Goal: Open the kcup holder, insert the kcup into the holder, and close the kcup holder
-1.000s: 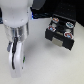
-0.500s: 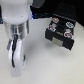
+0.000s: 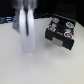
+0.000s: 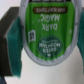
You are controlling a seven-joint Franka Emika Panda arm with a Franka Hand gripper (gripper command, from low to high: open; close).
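The gripper [image 4: 42, 37] is closed on the kcup [image 4: 42, 35]: in the wrist view the pod fills the picture, its green foil lid facing the camera with white lettering that reads "DARK MAGIC" upside down. A teal finger pad [image 4: 11, 50] presses against each side of the pod, backed by black finger bodies.

In the exterior view the arm [image 3: 26, 25] is a pale blurred column hanging over the white worktop [image 3: 30, 67]; the gripper end is near the centre-left, and the pod itself cannot be made out there because of blur. The kcup holder [image 3: 62, 32] sits on the worktop at about 2 o'clock from the gripper, well apart from it. Its tray is slid out toward the camera, and round slots with coloured pods [image 3: 67, 34] show on top. The holder's front edge is dark and boxy.
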